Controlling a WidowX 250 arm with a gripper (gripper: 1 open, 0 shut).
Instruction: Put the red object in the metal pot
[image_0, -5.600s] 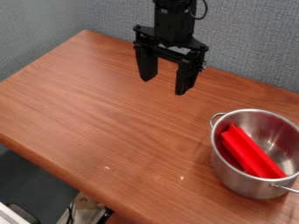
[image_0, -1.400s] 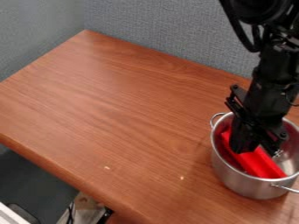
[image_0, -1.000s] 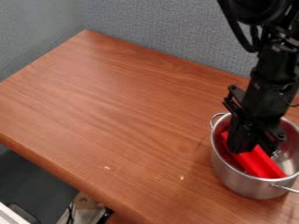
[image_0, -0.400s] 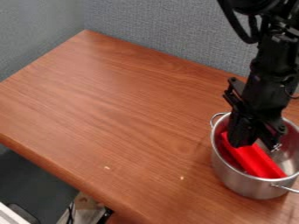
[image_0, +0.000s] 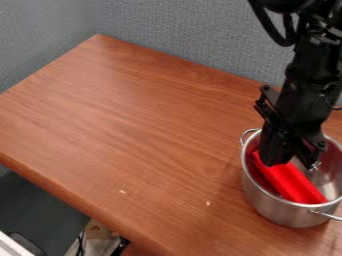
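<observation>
Currently the pincer (image_0: 293, 158) reaches into the pot, fingers clenched; whether they pinch the red object is hidden. Red object (image_0: 290, 184) — inside the metal pot (image_0: 278, 207), lying aslant. Pot upright on the worktop (image_0: 147, 130). Removal not yet achieved — left to do, by my judgement: confirm grip, lift the red object out.

The pot (image_0: 273, 208) is shiny metal; the tabletop (image_0: 127, 130), glossy wood.
</observation>
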